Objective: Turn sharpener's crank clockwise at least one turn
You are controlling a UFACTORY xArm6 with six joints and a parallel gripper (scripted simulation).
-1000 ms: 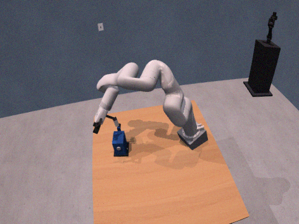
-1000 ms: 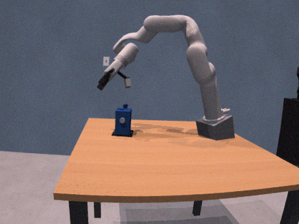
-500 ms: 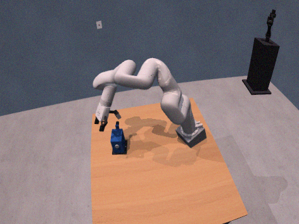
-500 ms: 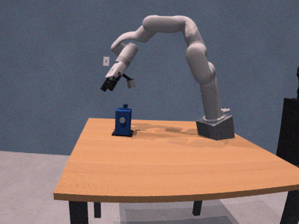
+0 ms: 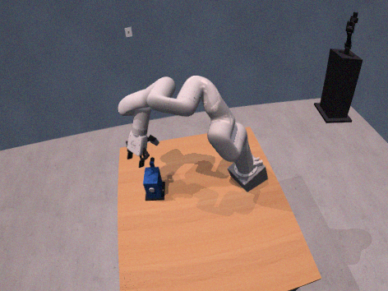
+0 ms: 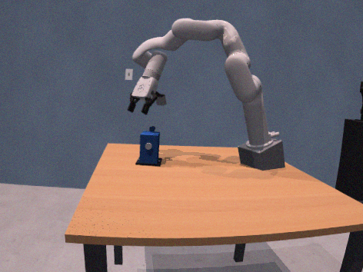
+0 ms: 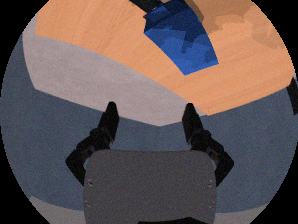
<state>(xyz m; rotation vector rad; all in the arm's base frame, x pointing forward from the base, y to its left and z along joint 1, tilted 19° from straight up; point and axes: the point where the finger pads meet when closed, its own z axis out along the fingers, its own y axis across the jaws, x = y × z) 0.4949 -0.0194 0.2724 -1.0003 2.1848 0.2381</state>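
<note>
The blue pencil sharpener (image 5: 154, 183) stands upright on the wooden table near its far left part; it also shows in the exterior view (image 6: 149, 147) and in the wrist view (image 7: 181, 34). Its crank knob (image 5: 152, 161) stands at the top, behind the body; it shows in the exterior view too (image 6: 152, 128). My gripper (image 5: 136, 156) (image 6: 139, 106) is open and empty. It hangs in the air above and to the left of the sharpener, apart from it. In the wrist view the two fingers stand wide with nothing between them.
The arm's grey base (image 5: 247, 174) sits on the table's far right part. A black pedestal (image 5: 339, 85) stands on the floor at the far right. The table's left edge lies close to the sharpener.
</note>
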